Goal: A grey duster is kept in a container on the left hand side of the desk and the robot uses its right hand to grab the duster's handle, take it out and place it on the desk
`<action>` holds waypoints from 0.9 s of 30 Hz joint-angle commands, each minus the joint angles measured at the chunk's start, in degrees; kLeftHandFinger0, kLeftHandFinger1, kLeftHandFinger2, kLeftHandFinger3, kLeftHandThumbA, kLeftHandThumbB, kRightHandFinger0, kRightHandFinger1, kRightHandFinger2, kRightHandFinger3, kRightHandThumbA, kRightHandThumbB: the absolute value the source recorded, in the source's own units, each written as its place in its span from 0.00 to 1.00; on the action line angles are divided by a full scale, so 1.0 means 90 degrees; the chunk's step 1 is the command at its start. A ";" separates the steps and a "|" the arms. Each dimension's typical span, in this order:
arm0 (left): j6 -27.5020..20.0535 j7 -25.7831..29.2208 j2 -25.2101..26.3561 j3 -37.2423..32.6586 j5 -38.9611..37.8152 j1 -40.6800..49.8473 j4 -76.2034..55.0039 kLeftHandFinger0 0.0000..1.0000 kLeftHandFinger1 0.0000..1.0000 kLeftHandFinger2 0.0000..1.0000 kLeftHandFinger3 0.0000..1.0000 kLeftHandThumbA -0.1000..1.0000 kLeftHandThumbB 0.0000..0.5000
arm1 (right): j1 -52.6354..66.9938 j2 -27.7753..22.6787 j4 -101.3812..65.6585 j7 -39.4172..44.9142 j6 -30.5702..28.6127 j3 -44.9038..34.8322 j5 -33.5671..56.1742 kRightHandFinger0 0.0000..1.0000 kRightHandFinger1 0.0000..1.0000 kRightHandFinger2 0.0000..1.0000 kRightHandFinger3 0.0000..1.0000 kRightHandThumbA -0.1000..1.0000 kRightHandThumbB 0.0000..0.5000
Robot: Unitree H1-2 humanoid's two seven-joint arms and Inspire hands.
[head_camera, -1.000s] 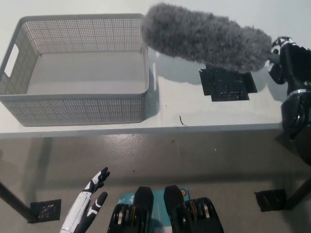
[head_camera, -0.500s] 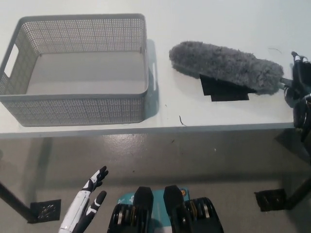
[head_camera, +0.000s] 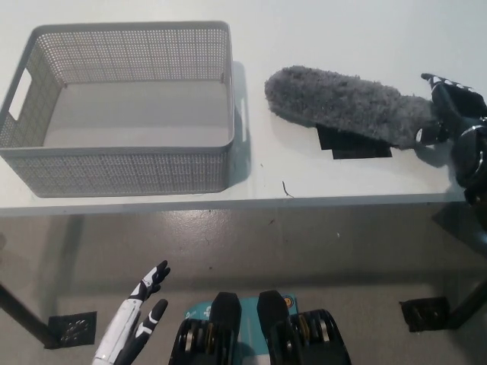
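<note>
Grey and fluffy, the one long duster lay on the white desk, right of the one grey mesh basket, across one black patch. It looked light and soft, best held by the handle at its right end. The black right hand was there, but I could not tell its grip. The white left hand rested low, spread.

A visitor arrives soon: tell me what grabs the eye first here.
A fluffy grey duster lies right of centre on the desk, over a black patch, the black right hand at its handle end. An empty grey mesh basket stands left; the white left hand rests low, below the desk.
</note>
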 commanded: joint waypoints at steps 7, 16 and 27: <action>-0.0060 0.0086 0.0095 0.0058 -0.0044 -0.0243 -0.0157 1.00 1.00 1.00 1.00 1.00 0.28 | -0.0285 -0.1524 -0.8045 0.1611 0.1125 -0.4076 0.7341 1.00 1.00 1.00 1.00 1.00 1.00; -0.0065 0.0009 0.0129 0.0045 -0.0135 -0.0201 -0.0094 1.00 1.00 1.00 1.00 1.00 0.25 | 0.2636 -0.0620 -1.0669 -0.1503 -0.3219 -0.3093 0.4981 1.00 1.00 1.00 1.00 0.93 0.88; -0.0368 0.0174 -0.0064 -0.0013 -0.0085 -0.0141 0.0214 1.00 1.00 1.00 1.00 1.00 0.22 | 0.7588 0.1858 -1.0669 -0.2976 -0.4769 -0.0206 0.0832 1.00 1.00 1.00 1.00 1.00 0.54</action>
